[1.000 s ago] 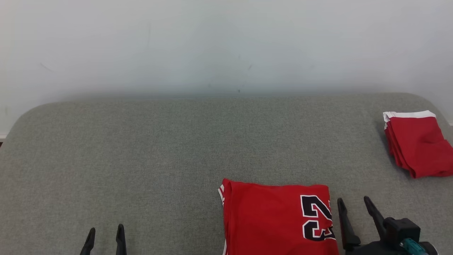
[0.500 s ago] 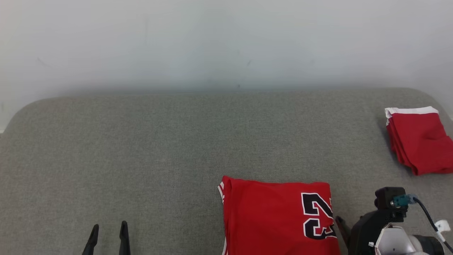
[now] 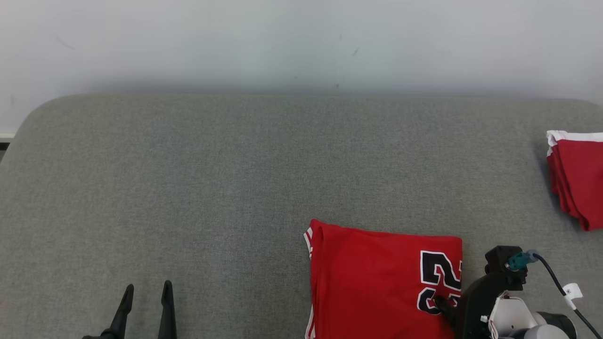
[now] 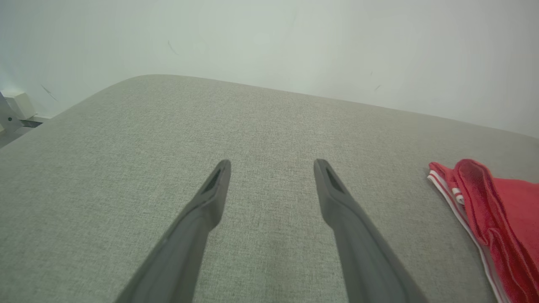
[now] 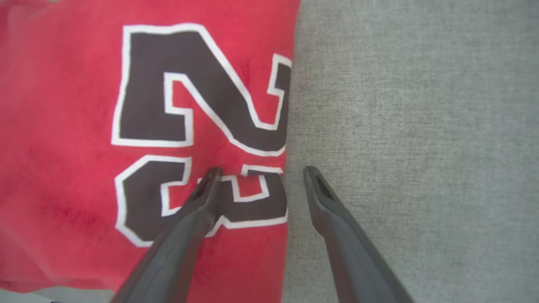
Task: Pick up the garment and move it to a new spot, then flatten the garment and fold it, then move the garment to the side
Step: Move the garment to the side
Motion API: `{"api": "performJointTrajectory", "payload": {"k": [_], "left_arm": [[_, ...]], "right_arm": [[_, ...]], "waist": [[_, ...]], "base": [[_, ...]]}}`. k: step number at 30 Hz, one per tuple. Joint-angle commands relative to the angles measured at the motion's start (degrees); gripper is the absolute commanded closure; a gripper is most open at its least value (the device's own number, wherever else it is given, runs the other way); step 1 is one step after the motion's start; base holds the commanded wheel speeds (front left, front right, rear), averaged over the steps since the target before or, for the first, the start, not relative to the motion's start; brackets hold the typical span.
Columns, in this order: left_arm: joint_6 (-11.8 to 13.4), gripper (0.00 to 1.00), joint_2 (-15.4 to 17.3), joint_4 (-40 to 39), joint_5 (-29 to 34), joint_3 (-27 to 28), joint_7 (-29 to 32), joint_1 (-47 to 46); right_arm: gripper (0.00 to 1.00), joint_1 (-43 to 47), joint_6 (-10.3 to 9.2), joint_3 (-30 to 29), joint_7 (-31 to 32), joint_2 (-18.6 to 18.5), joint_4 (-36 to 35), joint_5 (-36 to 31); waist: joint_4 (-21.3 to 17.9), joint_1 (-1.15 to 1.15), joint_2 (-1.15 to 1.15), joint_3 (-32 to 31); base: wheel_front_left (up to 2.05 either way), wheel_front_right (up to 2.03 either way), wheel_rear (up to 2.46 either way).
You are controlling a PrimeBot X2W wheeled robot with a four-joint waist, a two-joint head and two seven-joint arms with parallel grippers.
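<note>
The garment [image 3: 372, 278] is a red jersey with a black number, folded into a rectangle at the near centre-right of the grey cushion [image 3: 212, 179]. My right gripper [image 5: 262, 170] is open and points down at the jersey's right edge. It straddles that edge, with one finger [image 5: 198, 202] over the number and the other over bare grey fabric. In the head view one dark finger [image 3: 442, 302] shows on the number. My left gripper [image 3: 147, 286] stands open and empty over the cushion at the lower left, well left of the jersey [image 4: 501, 206].
A second folded red cloth with a white band [image 3: 577, 174] lies at the cushion's far right edge. A pale wall [image 3: 282, 42] runs behind the cushion. The cushion's rounded left corner [image 3: 28, 122] ends near a floor strip.
My right gripper has tipped from pointing forward beside the jersey to pointing down over its right edge. The head camera has shifted. The left gripper has hardly moved.
</note>
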Motion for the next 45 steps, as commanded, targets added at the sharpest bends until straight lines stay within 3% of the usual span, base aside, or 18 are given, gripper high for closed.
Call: {"api": "performJointTrajectory", "payload": {"k": [1, 6, 7, 10, 17, 24, 32, 45], "left_arm": [[-0.09, 0.0, 0.0, -0.04, 0.35, 0.17, -0.16, -0.93], [-0.44, 0.0, 0.18, 0.11, 0.47, -0.13, -0.16, -1.26], [-0.5, 0.0, 0.25, 0.17, 0.49, -0.18, -0.16, -1.3], [-0.45, 0.0, 0.34, -0.08, 0.38, -0.17, -0.16, -1.74], [-0.62, 0.0, 0.03, -2.24, 0.03, 0.06, -0.16, -2.83], [-0.64, 0.0, -0.44, -6.11, 0.68, -0.41, -0.15, -4.71], [-0.77, 0.0, -0.83, -7.47, 0.97, -1.0, -0.16, -6.31], [-1.01, 0.0, 0.57, -7.42, 0.97, -1.64, -0.16, -8.7]], "right_arm": [[0.0, -1.21, -0.11, 0.18, -0.34, 0.06, 1.29, 0.5], [0.0, -2.65, -0.11, 0.65, -1.05, 0.11, 6.97, 0.62], [0.07, -3.04, -0.12, 0.91, -1.42, 0.14, 7.93, 0.75], [1.0, -4.66, -0.11, 2.89, -3.17, 0.28, 8.46, 1.65], [1.0, -11.87, 0.01, 3.2, -4.39, -0.15, 5.47, -2.34], [1.0, -23.18, -0.01, 3.43, -2.06, -3.97, 6.31, -4.06], [1.0, -31.93, -0.04, -3.18, -0.77, -10.37, 8.36, -5.94], [1.0, -38.22, -0.04, -15.2, -1.55, -15.77, 9.36, -10.13]], "waist": [[0.49, -0.01, -0.01, 0.83], [0.84, -0.01, -0.01, 1.51], [0.89, -0.01, -0.01, 1.6], [0.86, -0.01, -0.01, 1.92], [-0.26, -0.01, -0.01, 3.33], [-1.91, -0.01, -0.01, 6.52], [-3.28, -0.01, -0.01, 10.93], [-4.67, -0.01, -0.01, 15.29]], "base": [[0.0, 0.0, 0.0], [0.0, 0.0, 0.0], [0.0, 0.0, 0.0], [0.0, 0.0, 0.0], [0.0, 0.0, 0.0], [0.0, 0.0, 0.0], [0.0, 0.0, 0.0], [0.0, 0.0, 0.0]]}}
